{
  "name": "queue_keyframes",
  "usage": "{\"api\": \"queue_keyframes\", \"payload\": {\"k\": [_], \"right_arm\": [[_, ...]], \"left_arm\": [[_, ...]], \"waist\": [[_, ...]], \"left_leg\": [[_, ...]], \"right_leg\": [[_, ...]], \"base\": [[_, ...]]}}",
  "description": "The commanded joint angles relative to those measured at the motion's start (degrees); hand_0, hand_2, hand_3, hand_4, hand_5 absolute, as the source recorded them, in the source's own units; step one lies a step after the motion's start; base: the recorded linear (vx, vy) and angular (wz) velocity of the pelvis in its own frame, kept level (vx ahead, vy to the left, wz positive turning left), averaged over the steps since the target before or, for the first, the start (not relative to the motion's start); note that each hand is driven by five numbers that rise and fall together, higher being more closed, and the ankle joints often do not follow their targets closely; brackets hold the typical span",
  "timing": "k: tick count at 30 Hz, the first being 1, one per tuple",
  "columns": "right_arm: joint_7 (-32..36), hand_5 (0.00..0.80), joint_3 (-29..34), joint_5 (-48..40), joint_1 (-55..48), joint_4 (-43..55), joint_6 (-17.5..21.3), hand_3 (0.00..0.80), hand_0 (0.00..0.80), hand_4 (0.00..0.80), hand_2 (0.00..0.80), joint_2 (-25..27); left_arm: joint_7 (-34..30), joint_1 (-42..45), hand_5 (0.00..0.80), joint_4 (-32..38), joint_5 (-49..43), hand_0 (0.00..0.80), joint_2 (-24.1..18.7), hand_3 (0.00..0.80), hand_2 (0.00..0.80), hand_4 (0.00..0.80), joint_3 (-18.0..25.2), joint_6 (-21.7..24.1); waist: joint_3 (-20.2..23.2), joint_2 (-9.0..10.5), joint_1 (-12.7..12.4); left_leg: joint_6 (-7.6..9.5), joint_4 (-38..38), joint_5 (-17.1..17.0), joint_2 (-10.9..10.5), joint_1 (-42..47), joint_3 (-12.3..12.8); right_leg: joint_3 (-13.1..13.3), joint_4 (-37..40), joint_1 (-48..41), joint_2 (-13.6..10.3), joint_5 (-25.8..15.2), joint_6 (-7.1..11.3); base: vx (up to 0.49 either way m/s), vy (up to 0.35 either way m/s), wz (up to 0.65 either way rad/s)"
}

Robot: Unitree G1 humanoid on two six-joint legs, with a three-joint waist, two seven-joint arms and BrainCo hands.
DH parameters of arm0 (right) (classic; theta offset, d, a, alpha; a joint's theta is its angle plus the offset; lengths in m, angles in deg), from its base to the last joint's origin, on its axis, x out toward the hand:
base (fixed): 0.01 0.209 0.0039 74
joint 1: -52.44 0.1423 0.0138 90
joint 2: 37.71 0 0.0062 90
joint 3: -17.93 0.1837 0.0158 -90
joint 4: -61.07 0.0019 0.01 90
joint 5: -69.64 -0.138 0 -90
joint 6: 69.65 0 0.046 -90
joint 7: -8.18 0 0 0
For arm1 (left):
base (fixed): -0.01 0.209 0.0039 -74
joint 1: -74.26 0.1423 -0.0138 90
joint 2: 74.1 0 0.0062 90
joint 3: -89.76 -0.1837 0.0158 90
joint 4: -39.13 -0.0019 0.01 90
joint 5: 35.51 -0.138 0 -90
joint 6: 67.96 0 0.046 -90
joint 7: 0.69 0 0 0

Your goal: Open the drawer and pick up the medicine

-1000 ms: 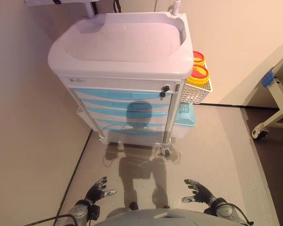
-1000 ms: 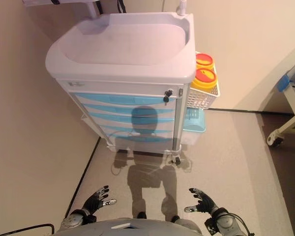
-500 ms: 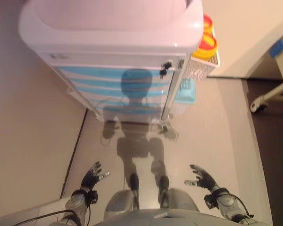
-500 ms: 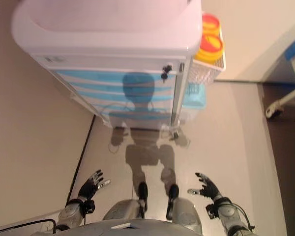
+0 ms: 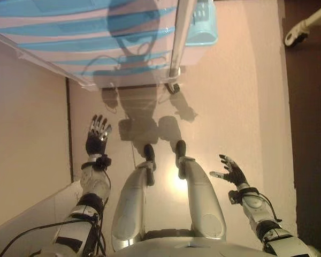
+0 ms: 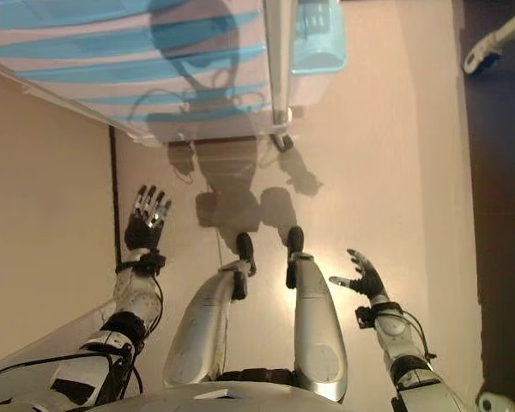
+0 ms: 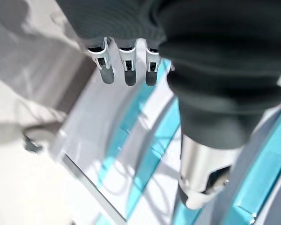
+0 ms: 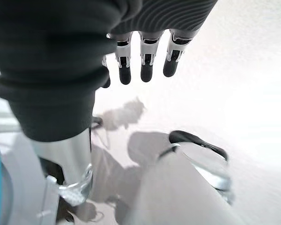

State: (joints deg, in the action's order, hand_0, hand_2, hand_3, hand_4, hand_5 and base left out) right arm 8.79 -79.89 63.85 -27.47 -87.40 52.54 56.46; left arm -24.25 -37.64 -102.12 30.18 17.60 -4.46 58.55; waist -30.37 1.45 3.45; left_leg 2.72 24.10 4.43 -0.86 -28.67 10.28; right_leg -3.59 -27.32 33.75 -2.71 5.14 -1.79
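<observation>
**Both hands empty and spread, short of the cart's shut drawers**

Left hand point(image 5: 97, 140) raised over the floor point(image 5: 241, 107), fingers straight and spread, palm empty, touching nothing. Its own wrist view agrees: fingers point(image 7: 125, 70) straight in a row, thumb extended apart from them, nothing between. Right hand point(image 5: 231, 171) hangs lower and out to the robot's right side, fingers splayed and relaxed, thumb out, also empty. Right wrist view shows its fingers point(image 8: 147, 68) straight, with floor, the robot's own leg and an edge of the cart past them.

Medical cart point(image 5: 69, 32) stands ahead of both hands, well apart from them, closer to the left hand's line than the right's. Only its lower front shows: blue drawers point(image 5: 53, 24) stacked with white strips between, all flush and shut as far as can be seen. Left wrist view shows the same blue drawer fronts point(image 7: 145, 145) past the fingertips, no contact. Metal post point(image 5: 176, 40) runs down the cart's right edge to a caster wheel point(image 5: 174, 88) on the floor, ahead and between the two hands. Light blue bin point(image 5: 200, 24) hangs on the cart's side beyond the post, ahead of the right hand.

Medicine not visible in any view; neither hand holds it.

Wall point(image 5: 27, 134) lies just beside the left hand on its outer side. A white wheeled leg point(image 5: 305, 27) of other furniture shows far ahead-right of the right hand.
</observation>
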Motion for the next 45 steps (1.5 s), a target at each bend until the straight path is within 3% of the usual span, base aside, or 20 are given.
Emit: {"api": "queue_keyframes", "payload": {"k": [1, 6, 12, 22, 25, 28, 31, 33, 34, 35, 36, 41, 45], "right_arm": [[-1.4, 0.000, -3.9, -3.8, -2.5, 4.4, -0.7, 0.000, 0.000, 0.000, 0.000, 1.9], [-2.5, 0.000, -5.9, -4.8, -3.1, 8.3, -2.9, 0.000, 0.000, 0.000, 0.000, 2.1], [-2.9, 0.000, -8.2, -6.0, -4.6, 11.3, -4.1, 0.000, 0.000, 0.000, 0.000, 3.0], [-4.1, 0.000, -10.1, -6.2, -7.3, 12.4, -3.1, 0.000, 0.000, 0.000, 0.000, 4.7], [-4.4, 0.000, -10.1, -5.9, -7.6, 12.2, -2.9, 0.000, 0.000, 0.000, 0.000, 4.9], [-4.4, 0.000, -9.8, -5.6, -7.7, 11.7, -2.7, 0.000, 0.000, 0.000, 0.000, 5.1], [-3.3, 0.000, -8.8, -4.2, -7.2, 11.5, -3.4, 0.000, 0.000, 0.000, 0.000, 5.7], [-2.7, 0.000, -8.3, -3.4, -6.9, 11.0, -3.6, 0.000, 0.000, 0.000, 0.000, 6.2], [-2.4, 0.000, -8.2, -3.2, -6.8, 10.7, -3.7, 0.000, 0.000, 0.000, 0.000, 6.4], [-2.3, 0.000, -8.1, -3.2, -6.7, 10.7, -3.9, 0.000, 0.000, 0.000, 0.000, 6.6], [-2.1, 0.000, -8.1, -3.1, -6.7, 10.7, -4.2, 0.000, 0.000, 0.000, 0.000, 6.9], [-1.3, 0.000, -7.9, -1.1, -7.3, 11.5, -5.6, 0.000, 0.000, 0.000, 0.000, 7.3], [-0.7, 0.000, -8.2, 0.8, -7.9, 11.1, -5.4, 0.000, 0.000, 0.000, 0.000, 6.8]], "left_arm": [[-3.3, -0.5, 0.000, 3.3, 8.7, 0.000, -1.0, 0.000, 0.000, 0.000, 3.4, 0.7], [-8.3, -7.2, 0.000, 4.3, 20.1, 0.000, -4.0, 0.000, 0.000, 0.000, 6.6, -4.2], [-9.0, -17.9, 0.000, 3.8, 32.0, 0.000, -10.7, 0.000, 0.000, 0.000, 9.8, -9.7], [-6.5, -31.4, 0.000, 8.7, 41.4, 0.000, -16.6, 0.000, 0.000, 0.000, 8.3, -8.8], [-13.5, -34.1, 0.000, 14.6, 43.1, 0.000, -16.2, 0.000, 0.000, 0.000, 6.3, -7.9], [-25.3, -34.7, 0.000, 21.2, 42.4, 0.000, -14.8, 0.000, 0.000, 0.000, 4.4, -10.6], [-36.8, -34.7, 0.000, 30.7, 35.4, 0.000, -12.5, 0.000, 0.000, 0.000, -0.4, -11.7], [-39.7, -35.2, 0.000, 36.4, 30.8, 0.000, -12.0, 0.000, 0.000, 0.000, -3.4, -10.4], [-40.3, -35.4, 0.279, 40.1, 28.3, 0.279, -12.0, 0.279, 0.279, 0.279, -5.0, -10.4], [-39.0, -35.5, 0.474, 44.1, 25.4, 0.474, -12.3, 0.474, 0.474, 0.474, -6.7, -9.8], [-37.8, -35.6, 0.800, 47.5, 22.6, 0.800, -12.7, 0.800, 0.800, 0.800, -7.9, -9.0], [-38.4, -32.9, 0.800, 57.3, 16.8, 0.800, -13.4, 0.800, 0.800, 0.800, -11.1, -11.9], [-44.0, -27.4, 0.800, 57.9, 22.8, 0.800, -12.5, 0.800, 0.800, 0.800, -9.7, -15.6]], "waist": [[3.1, 0.48, 1.4], [2.4, 1.67, 3.4], [2.5, 2.70, 6.1], [2.9, 1.98, 9.0], [2.8, 1.65, 9.2], [2.6, 1.24, 8.9], [2.3, 0.64, 8.7], [1.9, 0.33, 8.7], [1.8, 0.24, 8.6], [1.7, 0.15, 8.6], [1.5, 0.12, 8.5], [1.4, 0.57, 7.3], [2.2, 0.64, 5.3]], "left_leg": [[2.62, 3.3, 6.7, -2.0, -1.8, -0.7], [2.50, 6.6, 8.3, -1.5, -4.0, 0.1], [2.41, 10.8, 10.4, -0.3, -6.0, 1.2], [1.78, 14.2, 11.8, 0.2, -7.5, 2.8], [1.57, 14.3, 11.9, 0.0, -7.5, 3.0], [1.26, 14.2, 12.0, -0.3, -7.2, 3.2], [1.20, 13.1, 11.7, -0.9, -6.0, 3.3], [1.20, 12.1, 11.5, -1.3, -4.9, 3.4], [1.19, 11.6, 11.4, -1.4, -4.4, 3.3], [1.17, 11.2, 11.3, -1.6, -3.7, 3.3], [1.18, 10.7, 11.2, -1.8, -2.9, 3.2], [1.26, 7.2, 8.7, -2.7, 1.0, 2.4], [0.74, 4.3, 7.5, -3.2, 4.5, 0.1]], "right_leg": [[-1.6, 0.9, 0.8, 0.9, 1.0, 3.34], [0.6, 0.6, 2.5, 1.9, 0.3, 3.21], [2.9, 0.1, 3.9, 2.5, -0.1, 2.94], [5.2, -0.6, 5.4, 2.5, -0.1, 2.57], [5.4, -0.3, 5.4, 2.3, -0.3, 2.65], [5.4, 0.1, 4.9, 2.2, -0.4, 2.72], [5.3, 0.5, 3.9, 2.3, -0.6, 2.85], [5.4, 0.8, 2.9, 2.4, -0.7, 2.94], [5.4, 1.0, 2.4, 2.4, -0.7, 2.97], [5.4, 1.0, 1.8, 2.4, -0.7, 3.02], [5.4, 1.1, 1.1, 2.4, -0.5, 3.05], [4.4, 2.4, -2.7, 1.8, -1.2, 2.91], [2.6, 2.8, -6.8, 1.2, 0.5, 2.53]], "base": [[0.028, 0.043, -0.38], [0.040, 0.044, -0.24], [0.066, 0.050, -0.20], [0.035, 0.072, -0.13], [0.007, 0.058, -0.01], [0.002, 0.038, 0.00], [0.004, 0.052, 0.01], [0.005, 0.047, 0.00], [0.000, 0.033, -0.01], [0.000, 0.000, 0.00], [0.000, 0.000, 0.00], [-0.050, -0.070, 0.09], [0.004, -0.136, 0.25]]}}
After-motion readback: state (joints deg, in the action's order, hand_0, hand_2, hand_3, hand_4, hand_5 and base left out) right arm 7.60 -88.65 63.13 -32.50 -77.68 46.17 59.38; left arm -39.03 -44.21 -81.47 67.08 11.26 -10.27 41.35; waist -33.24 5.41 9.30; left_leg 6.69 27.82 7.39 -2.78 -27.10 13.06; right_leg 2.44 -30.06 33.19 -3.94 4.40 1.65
